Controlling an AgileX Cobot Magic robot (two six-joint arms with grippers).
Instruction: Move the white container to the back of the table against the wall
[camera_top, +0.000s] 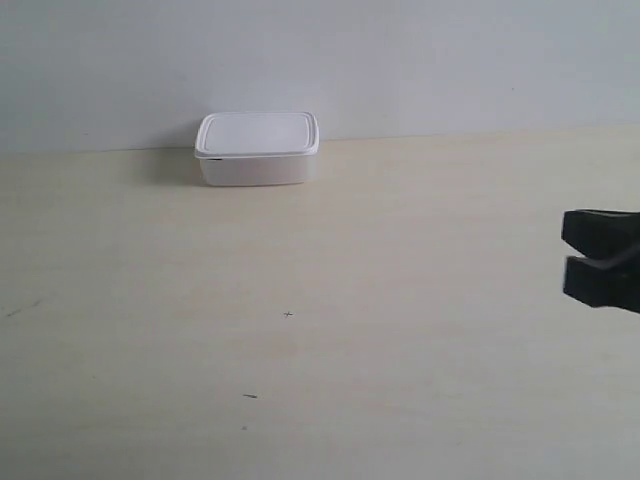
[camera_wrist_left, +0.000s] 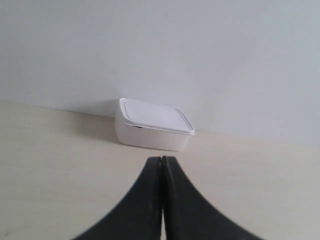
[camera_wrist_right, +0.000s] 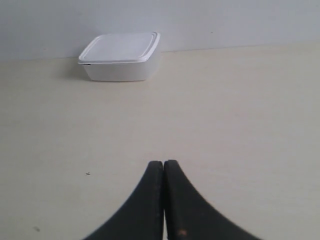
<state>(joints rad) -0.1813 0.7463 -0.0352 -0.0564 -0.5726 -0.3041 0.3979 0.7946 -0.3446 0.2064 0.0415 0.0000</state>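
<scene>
A shallow rectangular white plastic food box (camera_top: 257, 148) with rounded corners sits upright, its flat rimmed white lid (camera_top: 257, 133) on top. It is at the far edge of the wide, pale cream wood-look worktop (camera_top: 400, 300) — right at the foot of the plain grey-white wall (camera_top: 450, 60). Whether its back side actually touches the wall cannot be told. Its long axis runs along the wall, side to side in the exterior view, so one long side faces out over the worktop. A few tiny dark specks (camera_top: 288, 314) mark the surface in front of it.

The left gripper (camera_wrist_left: 162, 161) has its two black fingers pressed together with nothing between them, pointing toward the box but well apart from it. The right gripper (camera_wrist_right: 163, 164) is likewise closed tight and empty, well apart from the box. In the exterior view a black gripper (camera_top: 575, 256) shows at the right edge — above the worktop and well apart from the box.
</scene>
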